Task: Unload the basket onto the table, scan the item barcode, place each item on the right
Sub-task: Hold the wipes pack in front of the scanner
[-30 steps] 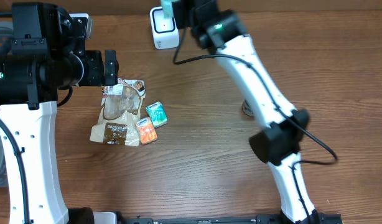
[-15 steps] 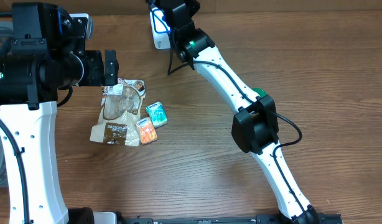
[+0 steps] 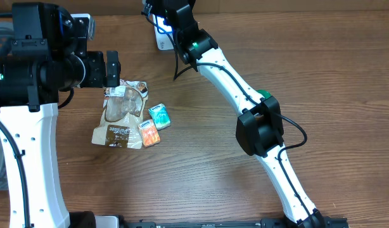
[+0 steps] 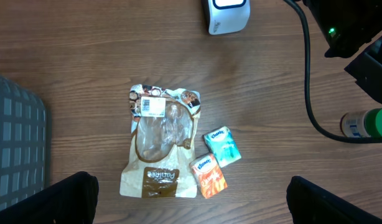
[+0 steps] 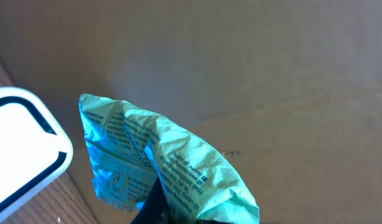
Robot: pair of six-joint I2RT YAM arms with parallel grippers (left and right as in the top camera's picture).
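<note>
A crinkled green packet (image 5: 178,155) with small printed text fills the right wrist view, and my right gripper (image 5: 169,208) is shut on its lower part, one dark finger (image 5: 155,199) showing against it. The white scanner (image 5: 20,149) is just left of the packet. From overhead, the right gripper (image 3: 164,11) hangs over the scanner (image 3: 161,37) at the table's far edge. My left gripper (image 3: 112,68) stands open above a brown-and-clear snack bag (image 4: 160,149), its fingers (image 4: 60,199) wide apart with nothing between them.
A teal tissue pack (image 4: 222,145) and an orange one (image 4: 208,177) lie right of the bag. A green-capped bottle (image 4: 365,123) lies at the right. A grey basket (image 4: 17,143) sits at the left edge. A cardboard wall (image 5: 272,62) rises behind the scanner.
My right arm has swung left and carried the green packet over the scanner, then edged a little further left. The left arm and the things on the table have not moved.
</note>
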